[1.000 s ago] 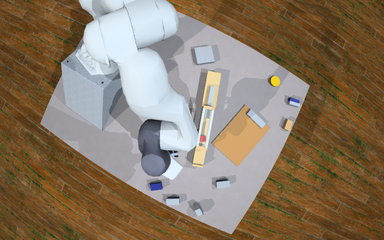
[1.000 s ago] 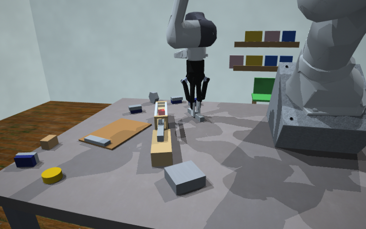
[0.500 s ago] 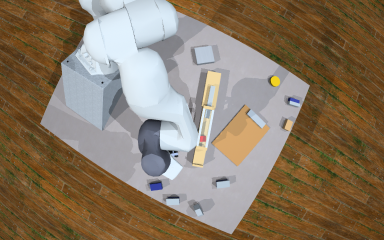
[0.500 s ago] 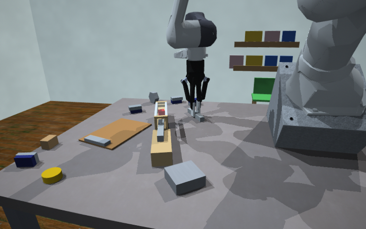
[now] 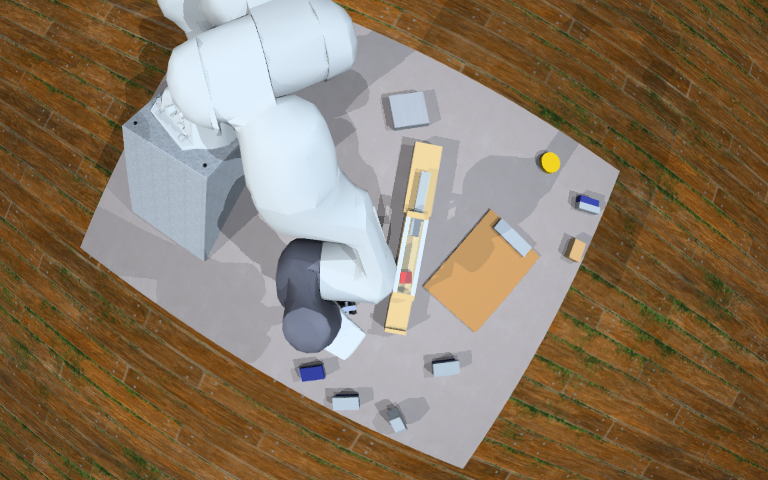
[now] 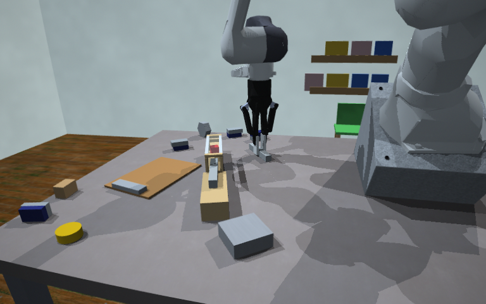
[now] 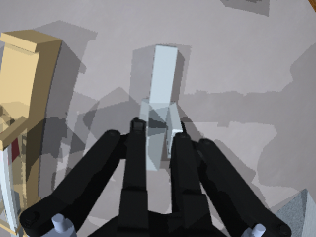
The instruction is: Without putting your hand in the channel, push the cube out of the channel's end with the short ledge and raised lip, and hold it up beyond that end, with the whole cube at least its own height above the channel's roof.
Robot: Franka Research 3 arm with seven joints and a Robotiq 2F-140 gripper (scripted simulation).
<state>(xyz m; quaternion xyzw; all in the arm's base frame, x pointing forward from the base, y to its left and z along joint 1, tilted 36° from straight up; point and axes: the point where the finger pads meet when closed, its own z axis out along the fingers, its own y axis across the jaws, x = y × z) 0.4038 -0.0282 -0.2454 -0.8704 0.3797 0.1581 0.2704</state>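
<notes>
We see the small red cube [image 5: 405, 277] sitting inside the long tan channel [image 5: 414, 237], under its clear roof, toward the channel's six o'clock end in the top view. It appears to rest flat, though detail is faint.
</notes>
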